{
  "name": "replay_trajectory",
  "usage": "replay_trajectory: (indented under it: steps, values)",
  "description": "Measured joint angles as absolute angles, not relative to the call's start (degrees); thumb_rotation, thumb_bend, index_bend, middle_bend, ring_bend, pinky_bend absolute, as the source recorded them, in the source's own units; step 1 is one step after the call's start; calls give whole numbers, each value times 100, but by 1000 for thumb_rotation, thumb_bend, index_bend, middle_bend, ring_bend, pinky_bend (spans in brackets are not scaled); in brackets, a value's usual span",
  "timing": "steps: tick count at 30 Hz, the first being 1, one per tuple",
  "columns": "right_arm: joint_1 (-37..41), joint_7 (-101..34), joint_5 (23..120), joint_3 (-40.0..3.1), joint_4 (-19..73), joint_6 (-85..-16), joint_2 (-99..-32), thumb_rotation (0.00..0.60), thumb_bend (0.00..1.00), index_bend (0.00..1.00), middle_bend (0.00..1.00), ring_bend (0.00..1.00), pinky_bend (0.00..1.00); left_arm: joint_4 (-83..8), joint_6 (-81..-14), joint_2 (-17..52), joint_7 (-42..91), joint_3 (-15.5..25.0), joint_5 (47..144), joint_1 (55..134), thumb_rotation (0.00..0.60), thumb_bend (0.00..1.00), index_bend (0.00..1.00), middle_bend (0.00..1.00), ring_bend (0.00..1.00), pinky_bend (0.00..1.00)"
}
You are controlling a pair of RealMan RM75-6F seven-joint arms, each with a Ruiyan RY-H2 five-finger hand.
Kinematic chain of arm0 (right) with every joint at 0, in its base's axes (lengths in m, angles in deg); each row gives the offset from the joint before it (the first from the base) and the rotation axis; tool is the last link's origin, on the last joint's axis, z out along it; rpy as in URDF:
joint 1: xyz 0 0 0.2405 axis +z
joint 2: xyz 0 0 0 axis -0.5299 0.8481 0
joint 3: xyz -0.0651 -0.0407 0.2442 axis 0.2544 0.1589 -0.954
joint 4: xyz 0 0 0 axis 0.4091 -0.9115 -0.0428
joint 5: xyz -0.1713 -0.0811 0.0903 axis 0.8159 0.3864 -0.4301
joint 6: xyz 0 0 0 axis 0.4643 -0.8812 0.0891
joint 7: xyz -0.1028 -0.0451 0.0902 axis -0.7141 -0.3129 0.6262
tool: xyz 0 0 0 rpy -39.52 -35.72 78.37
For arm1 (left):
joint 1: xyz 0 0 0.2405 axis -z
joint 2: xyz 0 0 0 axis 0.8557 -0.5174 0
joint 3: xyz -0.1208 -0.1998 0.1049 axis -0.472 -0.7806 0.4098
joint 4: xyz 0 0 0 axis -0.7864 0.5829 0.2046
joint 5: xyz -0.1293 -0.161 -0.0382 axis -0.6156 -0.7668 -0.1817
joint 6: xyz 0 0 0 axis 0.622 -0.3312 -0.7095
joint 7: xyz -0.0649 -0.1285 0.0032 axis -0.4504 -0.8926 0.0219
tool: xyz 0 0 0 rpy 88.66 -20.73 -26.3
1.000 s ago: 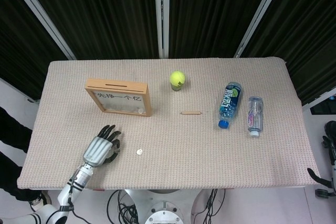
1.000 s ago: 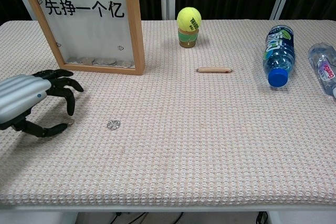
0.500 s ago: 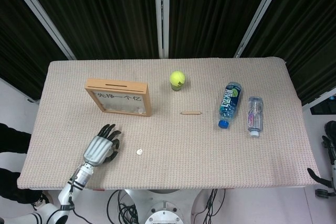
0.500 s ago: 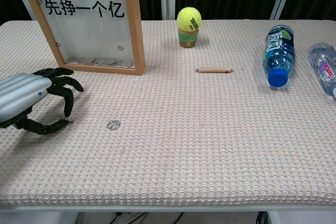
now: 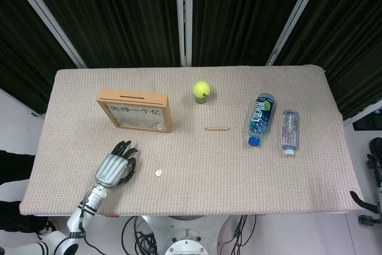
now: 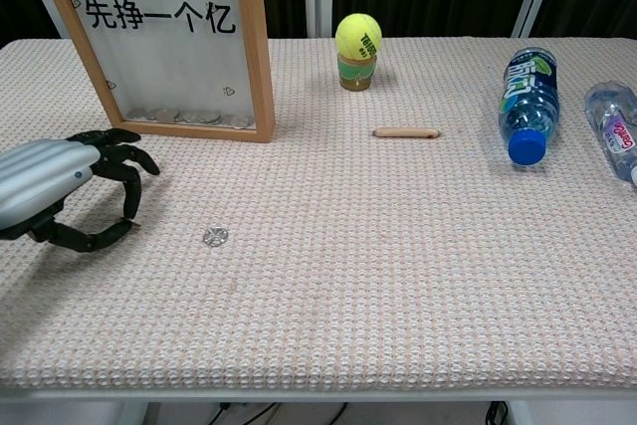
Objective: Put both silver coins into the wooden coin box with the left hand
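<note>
One silver coin (image 6: 214,236) lies flat on the woven cloth, also seen as a small dot, the coin (image 5: 158,172), in the head view. My left hand (image 6: 60,191) hovers low over the cloth a short way left of it, apart from it. Its fingers (image 6: 127,168) are curled down and one fingertip meets the thumb in a pinch. Whether a second coin sits in that pinch is hidden. In the head view the left hand (image 5: 114,168) sits near the front left edge. The wooden coin box (image 6: 261,47) stands upright at the back left, with several coins at its bottom. Part of the right hand shows at the right edge of the head view.
A tennis ball (image 6: 358,37) rests on a small stand behind the middle. A wooden stick (image 6: 405,132) lies right of centre. Two plastic bottles lie on their sides at the right: a blue one (image 6: 526,97) and a clear one (image 6: 615,124).
My left hand has stayed in place. Its thumb and fingertip have drawn together into a pinch. The coin has not moved.
</note>
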State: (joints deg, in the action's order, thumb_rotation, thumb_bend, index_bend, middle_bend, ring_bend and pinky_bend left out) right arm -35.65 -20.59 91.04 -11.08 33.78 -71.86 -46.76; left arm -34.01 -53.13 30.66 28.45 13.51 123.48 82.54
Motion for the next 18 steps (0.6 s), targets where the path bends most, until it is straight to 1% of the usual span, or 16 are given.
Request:
replay_trajectory:
  steps: [4,7,9,12,18]
  values:
    - [-3565,-2058,9101,-1107,3374,-7184,-4687,600,134,0,0,0,0,-3494,-5355,3004,2845,1344,12346,8242,600,403,583,220,15,101]
    - [-3570,-2058,9101,-1109,3373,-7198,-4688,600,134,0,0,0,0,-3637,-5424,2903,2900,1343,12352,8215,600,403,584,220,16,152]
    - [-3575,-2055,9102,-1114,3373,-7214,-4684,600,133,0,0,0,0,-3768,-5503,2800,2984,1343,12361,8183,600,403,585,220,16,160]
    - [-3585,-2032,9099,-1128,3372,-7245,-4672,600,134,0,0,0,0,-4053,-5686,2542,3120,1336,12370,8100,600,403,588,221,16,161]
    - [-3597,-2011,9166,-1122,3393,-7319,-4623,600,134,0,0,0,0,-4746,-6083,1748,3180,1206,12303,7919,600,403,606,224,17,162]
